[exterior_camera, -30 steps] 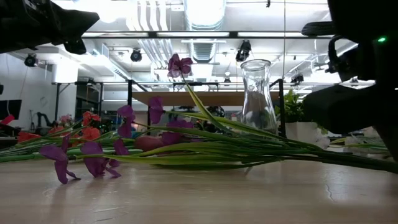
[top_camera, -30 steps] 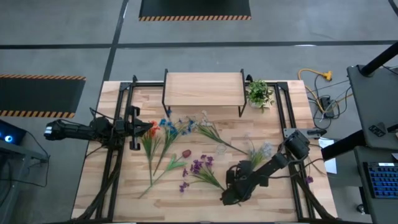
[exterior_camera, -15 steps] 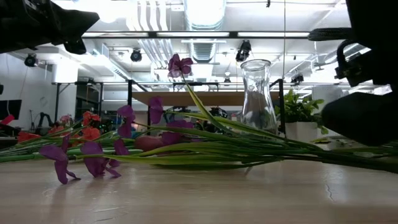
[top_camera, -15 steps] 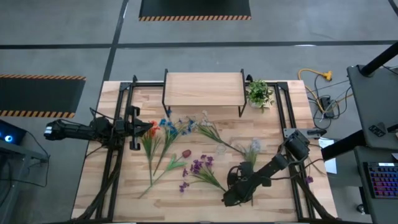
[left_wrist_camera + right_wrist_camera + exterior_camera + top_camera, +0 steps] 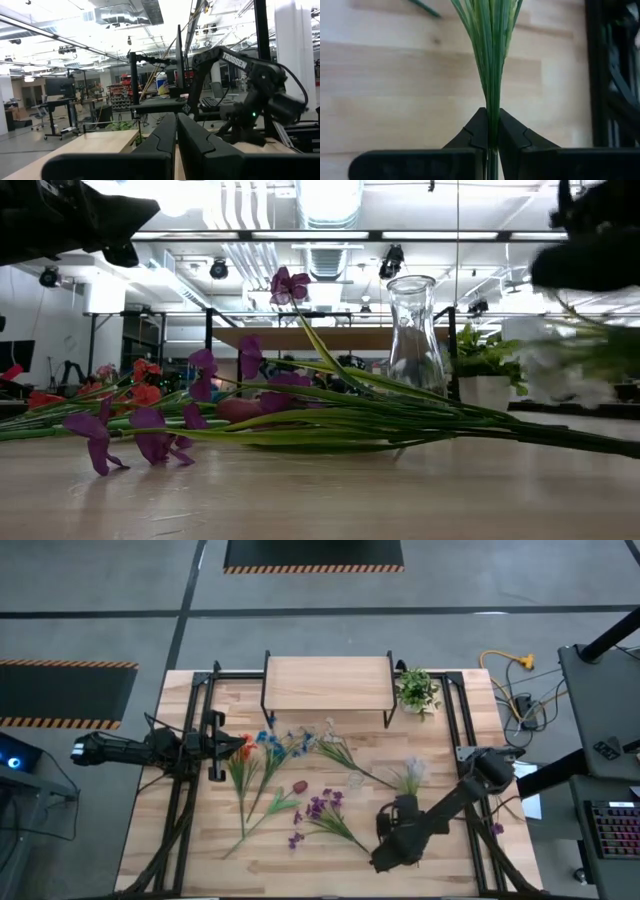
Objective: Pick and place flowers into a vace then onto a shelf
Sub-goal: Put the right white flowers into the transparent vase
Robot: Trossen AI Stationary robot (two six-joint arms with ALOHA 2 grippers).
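Left gripper [image 5: 222, 747]: at the left edge, fingers together, holding nothing. Flowers [image 5: 272, 776]: loose across mid-bench. Shelf [image 5: 327, 683]: at the far edge. Vase [image 5: 355, 781]: upright at centre, just right of the flowers. Right gripper [image 5: 407, 808]: near the front right corner, clamped on green stems, blossoms [image 5: 412, 770] toward the far side.

Wood table [image 5: 450, 855]: flowers [image 5: 270, 765]; vase [image 5: 355, 780]; shelf [image 5: 327, 683]; plant [image 5: 416, 690]

Fingers [image 5: 492, 131] pinch green flower stems [image 5: 491, 60] above tabletop [image 5: 385, 95].
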